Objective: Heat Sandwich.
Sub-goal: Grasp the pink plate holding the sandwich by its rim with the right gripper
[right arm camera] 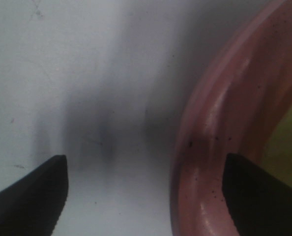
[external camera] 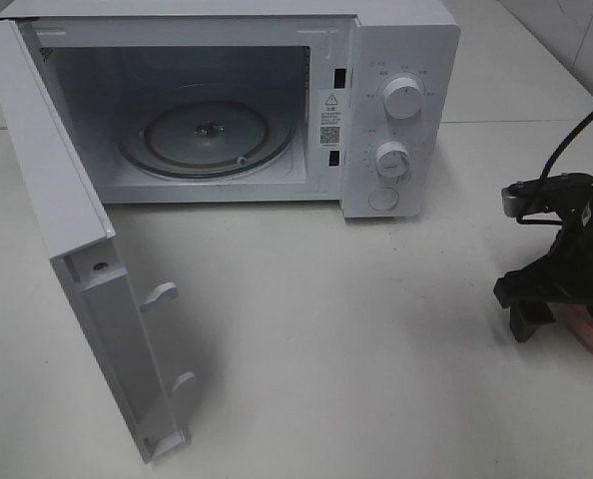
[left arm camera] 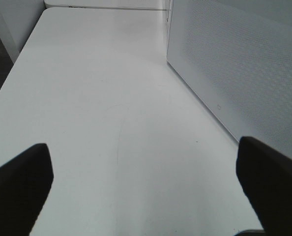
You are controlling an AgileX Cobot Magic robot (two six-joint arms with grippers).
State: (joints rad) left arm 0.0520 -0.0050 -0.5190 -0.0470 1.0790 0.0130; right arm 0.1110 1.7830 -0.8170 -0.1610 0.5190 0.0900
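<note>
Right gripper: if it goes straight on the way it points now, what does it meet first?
Probably the rim of the pink plate: the right gripper points down, jaws open astride it, one finger over the table, one over the plate's inside. Depth is unclear.

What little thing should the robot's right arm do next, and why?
Probably shut the right gripper on the rim of the pink plate: its open jaws sit either side of that rim, and the microwave stands open with its glass turntable bare.
</note>
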